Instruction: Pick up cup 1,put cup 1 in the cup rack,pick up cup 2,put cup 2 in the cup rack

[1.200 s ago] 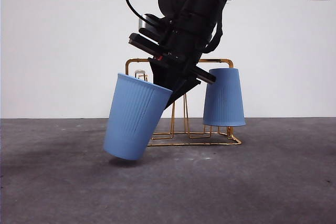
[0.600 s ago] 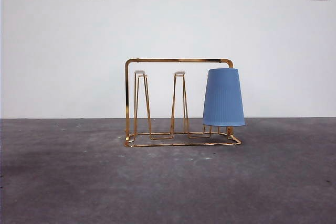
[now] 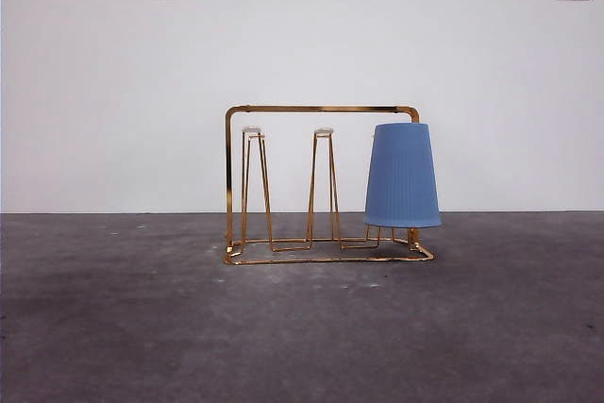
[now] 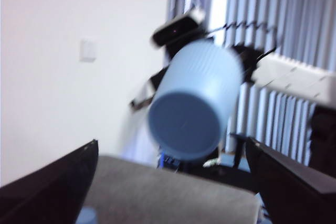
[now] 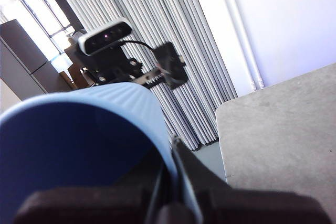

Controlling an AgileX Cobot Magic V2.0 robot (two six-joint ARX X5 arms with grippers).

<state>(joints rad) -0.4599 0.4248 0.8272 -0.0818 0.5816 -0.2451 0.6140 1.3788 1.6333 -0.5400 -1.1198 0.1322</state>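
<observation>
Cup 2 (image 5: pixel 79 145) sits clamped by its rim in your right gripper (image 5: pixel 168 192), one jaw inside the wall and one outside, lifted high and out of the front view. The left wrist view shows it from outside, tipped so its base faces that camera (image 4: pixel 195 108). The left gripper (image 4: pixel 168 182) waits with its jaws spread wide and nothing between them.

The rack (image 3: pixel 321 110) stands on the table (image 3: pixel 302 327) with cup 1 (image 3: pixel 403 176) already inverted on its right-hand peg. Two pegs stand bare: the middle peg (image 3: pixel 323 186) and the left peg (image 3: pixel 251 186).

To seat cup 2 well, finish turning it mouth-down above the rack, line the mouth over a bare peg, and lower straight. The left peg looks the safer choice, being well apart from cup 1; the middle one risks a brush against it. Mind the handle bar on the way down, and keep the squeeze light, since the thin wall may flex.

A second ago the arm and cup 2 hung low in front of the rack's left side; now both are gone from the front view, while rack and cup 1 stand unmoved.
</observation>
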